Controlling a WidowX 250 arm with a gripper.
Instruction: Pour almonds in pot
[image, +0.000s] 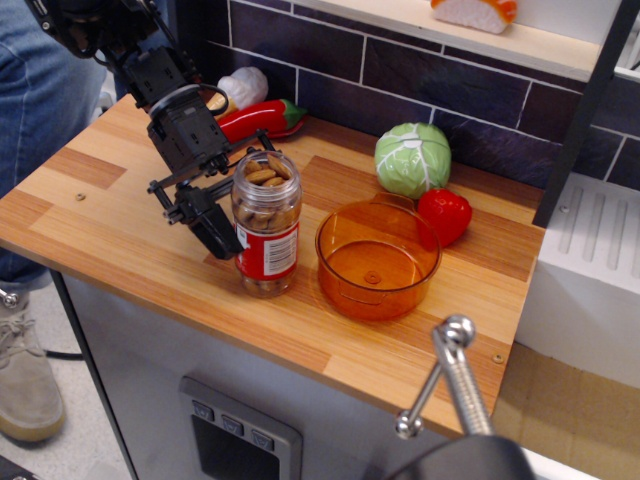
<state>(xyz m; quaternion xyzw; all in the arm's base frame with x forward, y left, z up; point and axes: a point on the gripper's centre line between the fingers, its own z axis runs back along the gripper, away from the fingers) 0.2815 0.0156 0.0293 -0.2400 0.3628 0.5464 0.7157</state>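
red and white label on almond jar (267, 222), print too small to read, no other text legible

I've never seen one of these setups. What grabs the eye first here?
A black gripper touches a clear jar of almonds at the middle of the wooden counter. Just right of it sits an empty orange pot, with a green cabbage behind it.

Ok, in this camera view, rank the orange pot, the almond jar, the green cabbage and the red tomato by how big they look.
Largest to smallest as they appear:
1. orange pot, widest by far
2. almond jar, tall but narrow
3. green cabbage, clearly smaller than the jar in apparent area and farther from the camera
4. red tomato, clearly smallest
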